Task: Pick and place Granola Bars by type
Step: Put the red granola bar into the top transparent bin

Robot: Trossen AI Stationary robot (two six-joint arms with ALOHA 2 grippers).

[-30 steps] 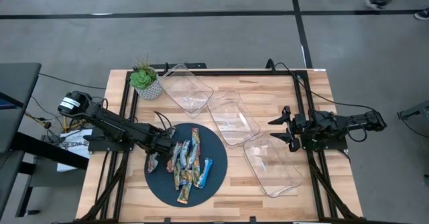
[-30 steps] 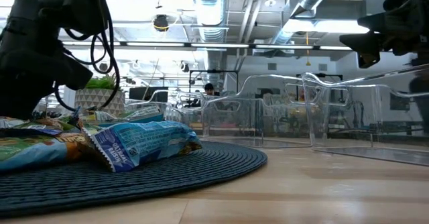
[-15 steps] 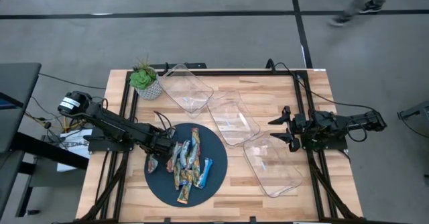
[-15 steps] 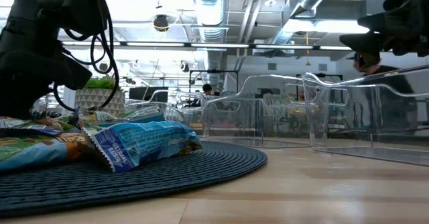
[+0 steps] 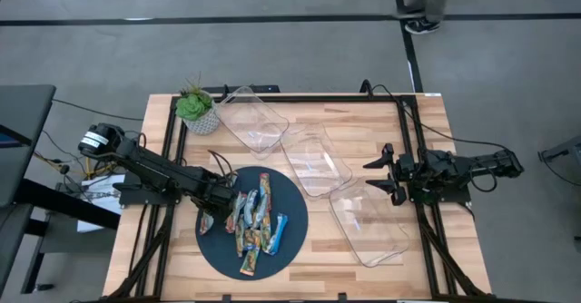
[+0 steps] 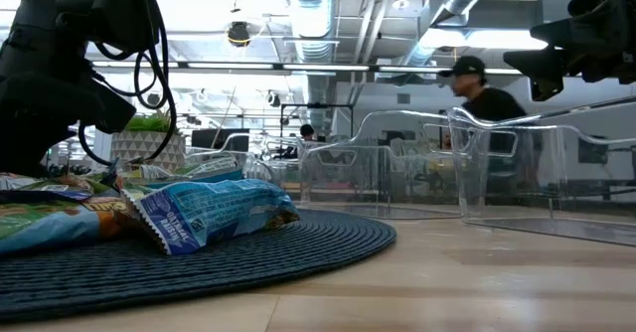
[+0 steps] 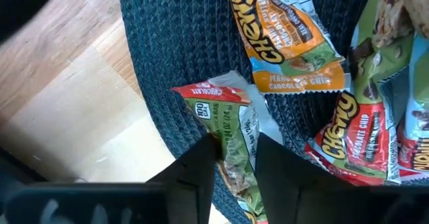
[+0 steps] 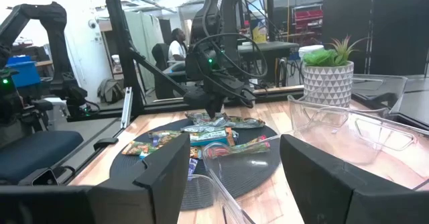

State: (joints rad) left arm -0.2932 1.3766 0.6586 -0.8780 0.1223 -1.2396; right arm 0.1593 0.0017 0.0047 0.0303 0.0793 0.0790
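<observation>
**Op:** Granola Bars are lying heaped on the dark round mat, at about seven o'clock on the table. My left gripper has been closing over the last second, and its fingers are now pinching a green-and-red bar at the mat's nine o'clock edge.

**Spotter:** So the pick is starting?

**Op:** I'm reading it that way; the bar is still lying on the mat, so nothing is sorted yet.

**Spotter:** Right side?

**Op:** My right gripper is waiting at three o'clock, fingers apart and holding nothing.

**Spotter:** Counts?

**Op:** I'm counting three clear trays, running from twelve o'clock down toward five, none holding a bar. One potted plant at eleven. The bars are overlapping, so I cannot tell exactly how many; roughly ten. A person is walking behind the table.
</observation>
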